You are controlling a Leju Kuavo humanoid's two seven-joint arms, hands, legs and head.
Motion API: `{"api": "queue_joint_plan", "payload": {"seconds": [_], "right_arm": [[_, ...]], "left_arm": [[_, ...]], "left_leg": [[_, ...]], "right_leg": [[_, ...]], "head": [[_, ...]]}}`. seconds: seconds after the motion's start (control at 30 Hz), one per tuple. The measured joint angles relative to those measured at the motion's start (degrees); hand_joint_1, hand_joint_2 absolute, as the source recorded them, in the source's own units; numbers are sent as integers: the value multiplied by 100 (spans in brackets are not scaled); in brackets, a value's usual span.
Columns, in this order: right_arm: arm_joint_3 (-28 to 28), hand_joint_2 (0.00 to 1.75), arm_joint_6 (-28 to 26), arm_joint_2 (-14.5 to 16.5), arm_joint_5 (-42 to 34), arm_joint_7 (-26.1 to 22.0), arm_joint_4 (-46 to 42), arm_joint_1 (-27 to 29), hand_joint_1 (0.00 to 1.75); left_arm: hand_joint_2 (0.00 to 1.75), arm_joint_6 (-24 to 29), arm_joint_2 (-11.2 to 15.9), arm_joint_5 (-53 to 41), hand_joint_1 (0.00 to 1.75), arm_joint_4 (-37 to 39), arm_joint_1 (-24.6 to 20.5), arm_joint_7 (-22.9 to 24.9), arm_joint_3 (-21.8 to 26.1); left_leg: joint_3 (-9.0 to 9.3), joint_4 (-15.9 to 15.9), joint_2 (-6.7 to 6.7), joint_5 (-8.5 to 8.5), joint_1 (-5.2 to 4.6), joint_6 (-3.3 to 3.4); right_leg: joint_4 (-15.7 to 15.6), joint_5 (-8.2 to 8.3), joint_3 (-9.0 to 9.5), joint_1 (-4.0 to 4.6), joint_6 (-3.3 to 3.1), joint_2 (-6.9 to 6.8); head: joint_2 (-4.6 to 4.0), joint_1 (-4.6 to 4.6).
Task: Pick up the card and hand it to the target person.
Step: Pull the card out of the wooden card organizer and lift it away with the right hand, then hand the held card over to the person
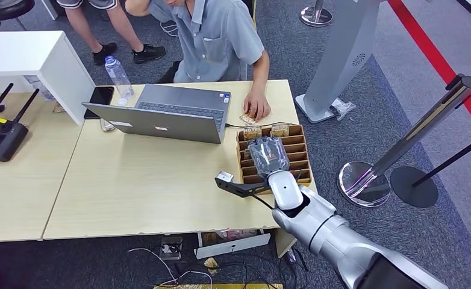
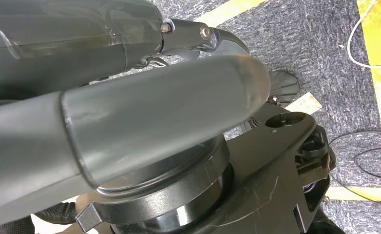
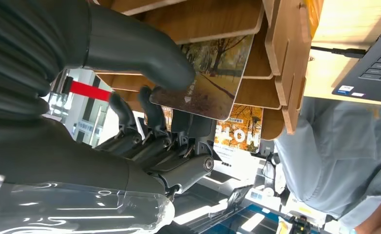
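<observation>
autumn-tree card (image 3: pixel 213 78), brown rack (image 1: pixel 302 158)

Readable text scarce. Second card (image 3: pixel 241 132) in wooden card rack (image 3: pixel 286 63), right wrist view: large white letters, seen turned, look like "HOT"; rest hidden behind right hand's fingers. Front card (image 3: pixel 213 78) with autumn-tree picture, touched by right hand (image 3: pixel 130 73): small white marks near its edge, too small to read. Laptop (image 1: pixel 167 114) on desk (image 1: pixel 131 180), head view: white sticker on lid, print illegible; small blue sticker by keyboard at 1 o'clock of lid, unreadable.
</observation>
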Motion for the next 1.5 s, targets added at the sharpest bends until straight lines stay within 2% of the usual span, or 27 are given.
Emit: {"api": "queue_joint_plan", "payload": {"seconds": [0.5,0.8,0.97,1.2,1.5], "right_arm": [[-4,175,120,-121,374,120,-324,-4,175],[-176,175,891,-794,879,392,-1999,7,175],[-337,175,1102,-1171,992,537,-2985,34,175],[-613,175,990,-1445,937,658,-3761,63,175],[-721,175,661,-1466,809,578,-3733,51,175]], "left_arm": [[0,2,0,-8,0,0,2,-2,1],[0,24,3,84,0,0,11,-22,2],[0,36,4,114,0,0,15,-22,4],[0,30,4,108,0,0,13,-20,4],[0,19,2,72,0,0,9,-39,2]], "left_leg": [[2,1,0,0,0,0],[3,2,2,0,-1,0],[3,2,3,0,-1,0],[3,1,4,0,-1,0],[0,1,2,0,-1,0]], "right_leg": [[0,0,0,0,0,1],[-1,1,0,-1,0,1],[-2,1,-1,-1,0,1],[-1,1,0,0,0,1],[-1,1,1,-1,0,0]], "head": [[0,0],[0,-1],[0,-1],[0,-1],[0,0]]}}
